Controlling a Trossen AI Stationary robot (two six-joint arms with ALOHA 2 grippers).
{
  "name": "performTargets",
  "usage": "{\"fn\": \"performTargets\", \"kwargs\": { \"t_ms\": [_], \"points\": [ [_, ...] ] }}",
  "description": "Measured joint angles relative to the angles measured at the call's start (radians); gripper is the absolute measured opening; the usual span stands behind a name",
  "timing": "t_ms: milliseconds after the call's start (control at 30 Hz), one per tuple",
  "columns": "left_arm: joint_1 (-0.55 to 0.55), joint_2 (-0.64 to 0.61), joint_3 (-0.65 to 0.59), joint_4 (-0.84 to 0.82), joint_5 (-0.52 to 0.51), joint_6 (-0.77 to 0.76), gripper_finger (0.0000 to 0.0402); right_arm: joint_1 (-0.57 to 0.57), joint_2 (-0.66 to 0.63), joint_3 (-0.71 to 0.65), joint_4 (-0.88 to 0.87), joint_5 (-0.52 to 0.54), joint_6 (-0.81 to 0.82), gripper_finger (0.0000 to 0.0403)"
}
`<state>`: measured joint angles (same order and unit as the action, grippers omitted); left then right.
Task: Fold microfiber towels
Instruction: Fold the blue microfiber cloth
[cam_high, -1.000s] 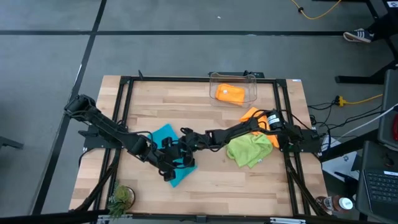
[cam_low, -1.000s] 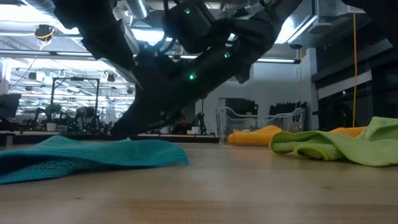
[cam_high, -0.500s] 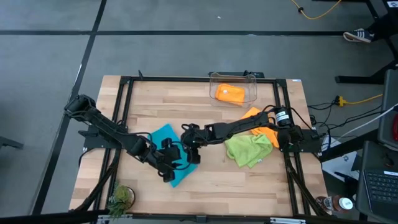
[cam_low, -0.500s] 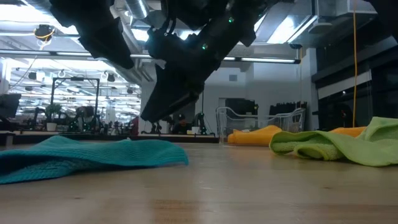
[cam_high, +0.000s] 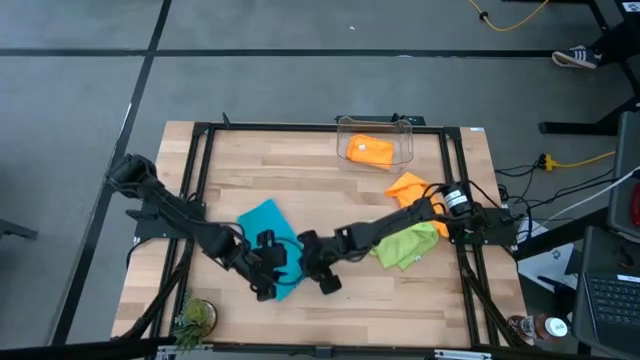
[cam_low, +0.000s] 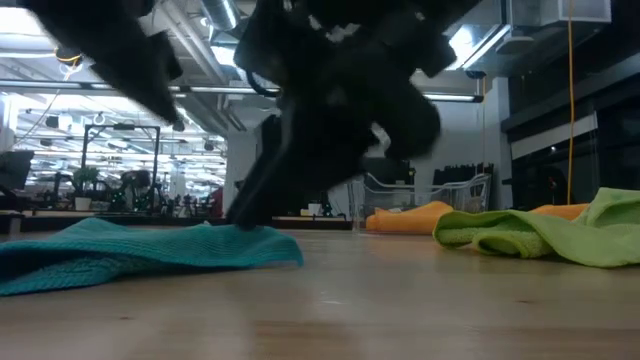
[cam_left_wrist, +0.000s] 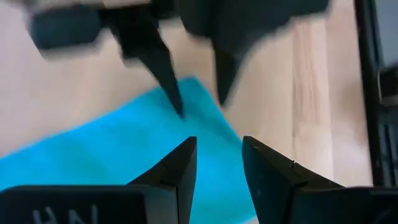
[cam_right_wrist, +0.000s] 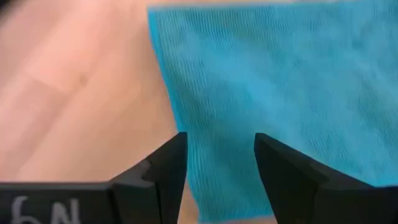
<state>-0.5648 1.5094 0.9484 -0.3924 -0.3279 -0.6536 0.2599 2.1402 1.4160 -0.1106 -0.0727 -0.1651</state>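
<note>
The teal towel (cam_right_wrist: 280, 93) is finely ribbed matt cloth; the table (cam_high: 300, 170) is smooth pale wood (planked); the bin (cam_high: 378, 128) is clear glossy plastic.

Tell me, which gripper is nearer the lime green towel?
The right gripper: it hovers at the teal-blue towel's edge, short of the lime green towel. The left gripper is over the teal-blue one, farther away.

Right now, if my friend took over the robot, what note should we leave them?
Left gripper: open, empty, over the teal towel near the table's front.
Right gripper: open, empty, at the same towel's edge, facing the left one.
Green towel lies crumpled on the right, an orange towel just behind it. A second orange towel sits in the clear bin at the back.
Done: no neat fold can be seen on the three towels lying out.
Left: fold the teal towel, then the others.
</note>
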Motion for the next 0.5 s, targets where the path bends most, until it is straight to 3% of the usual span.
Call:
{"fn": "performTargets", "kwargs": {
  "t_ms": [133,233,500],
  "points": [
    [-0.049,0.089,0.000,0.112,0.054,-0.049,0.0122,0.023,0.020,-0.003,0.000,0.120,-0.028,0.0189],
    [-0.080,0.170,0.014,0.200,0.075,-0.054,0.0122,0.024,0.018,-0.001,0.018,0.120,-0.023,0.0189],
    [-0.088,0.375,0.121,0.107,0.080,-0.185,0.0122,-0.001,0.026,0.000,-0.001,0.017,0.006,0.0189]
  ]
}}
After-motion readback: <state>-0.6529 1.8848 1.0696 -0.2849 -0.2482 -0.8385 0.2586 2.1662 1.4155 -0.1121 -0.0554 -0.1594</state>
